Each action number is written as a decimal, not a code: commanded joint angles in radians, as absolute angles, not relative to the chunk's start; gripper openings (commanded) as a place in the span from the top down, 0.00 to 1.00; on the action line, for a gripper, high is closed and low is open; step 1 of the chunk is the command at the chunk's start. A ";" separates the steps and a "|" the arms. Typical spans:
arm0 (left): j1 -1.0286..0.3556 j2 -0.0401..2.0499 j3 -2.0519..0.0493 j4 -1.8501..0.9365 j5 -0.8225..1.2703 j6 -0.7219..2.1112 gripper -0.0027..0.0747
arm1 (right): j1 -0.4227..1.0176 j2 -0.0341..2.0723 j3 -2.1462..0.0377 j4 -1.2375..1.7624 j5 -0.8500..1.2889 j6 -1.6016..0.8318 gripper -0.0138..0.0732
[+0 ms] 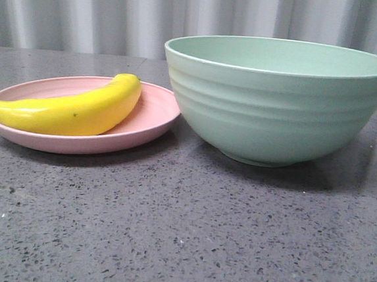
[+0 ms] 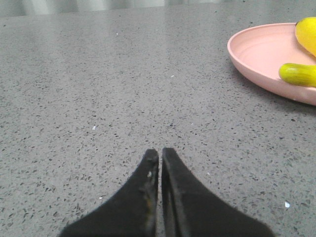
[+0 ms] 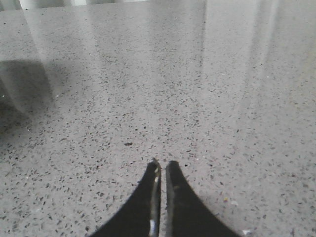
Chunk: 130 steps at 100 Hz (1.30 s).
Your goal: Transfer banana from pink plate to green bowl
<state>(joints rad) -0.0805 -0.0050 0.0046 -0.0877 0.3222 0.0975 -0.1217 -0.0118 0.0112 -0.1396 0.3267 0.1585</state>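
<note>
I see banana (image 1: 66, 109) on pink plate (image 1: 152, 115) left of frame, green bowl (image 1: 278, 102) right; left gripper (image 2: 160, 154) and right gripper (image 3: 162, 165) jaws pressed together, holding nothing

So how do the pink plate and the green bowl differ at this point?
The pink plate is shallow and low; the green bowl is deep and clearly taller and wider. The plate holds the banana, whose stem end overhangs its rim; nothing shows above the bowl's rim. The bowl has ridges around its outside. Both are round, matte and upright on the speckled table.
</note>
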 commanded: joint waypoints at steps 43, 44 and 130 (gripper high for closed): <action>-0.087 -0.033 0.012 -0.094 0.247 0.088 0.99 | -0.127 -0.028 0.035 -0.133 0.300 0.151 0.92; -0.087 -0.033 0.012 -0.094 0.247 0.088 0.99 | -0.127 -0.028 0.035 -0.133 0.300 0.151 0.92; -0.087 -0.033 0.012 0.032 0.244 0.092 0.99 | -0.127 -0.028 0.035 -0.133 0.300 0.151 0.92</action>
